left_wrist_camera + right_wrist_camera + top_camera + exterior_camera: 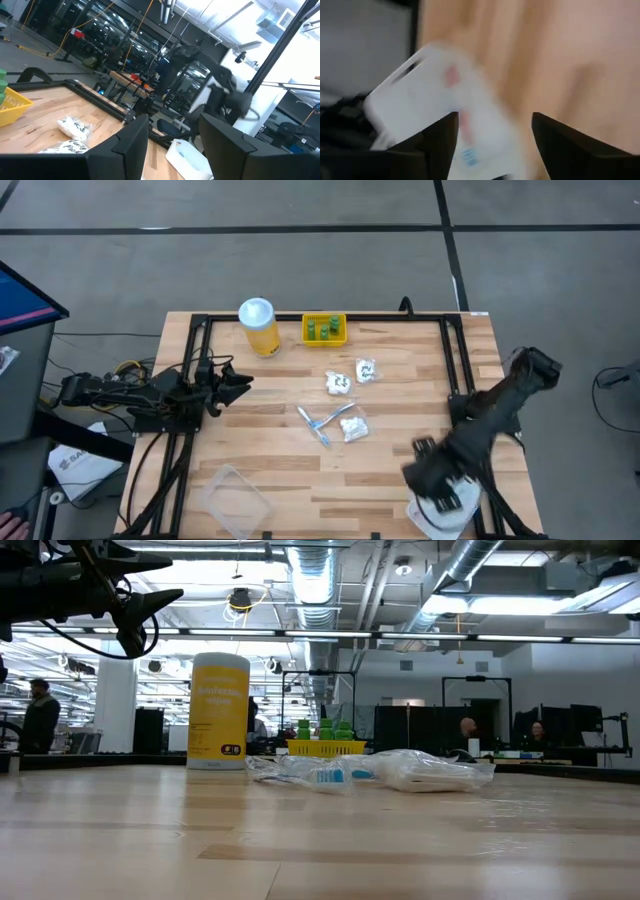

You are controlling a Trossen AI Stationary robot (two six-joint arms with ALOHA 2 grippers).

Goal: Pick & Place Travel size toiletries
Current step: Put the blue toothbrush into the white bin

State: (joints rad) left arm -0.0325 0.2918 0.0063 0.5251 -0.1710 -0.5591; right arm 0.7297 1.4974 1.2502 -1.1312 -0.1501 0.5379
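Surveying from the high view: my right gripper (437, 480) sits at the lower right of the frame, over a white tray (440, 515) at the desk (400, 380) edge. My left gripper (235, 383) waits at centre left, above the desk's left side. Three green pieces (323, 329) lie in the small yellow tray (324, 340) at upper centre, beside the yellow jar (259, 326). Three white packets (340, 384) and a pair of brush sticks (322, 423) are loose in the frame's middle. A clear container (233, 498) stands at lower left.

Low view: the packets and a blue-white stick (330, 776) lie bunched at centre, the jar to their left.

Left wrist view: my left jaws stand parted, grasping nothing; two packets (75, 127) show at lower left.

Right wrist view: my right jaws are spread wide and released; the white tray (420, 95) lies just beyond them with red-white and blue-white items (462, 132) in it, blurred.

Judgement: some toiletries appear delivered to the white tray; packets, sticks and green pieces remain. The task is in its early part.
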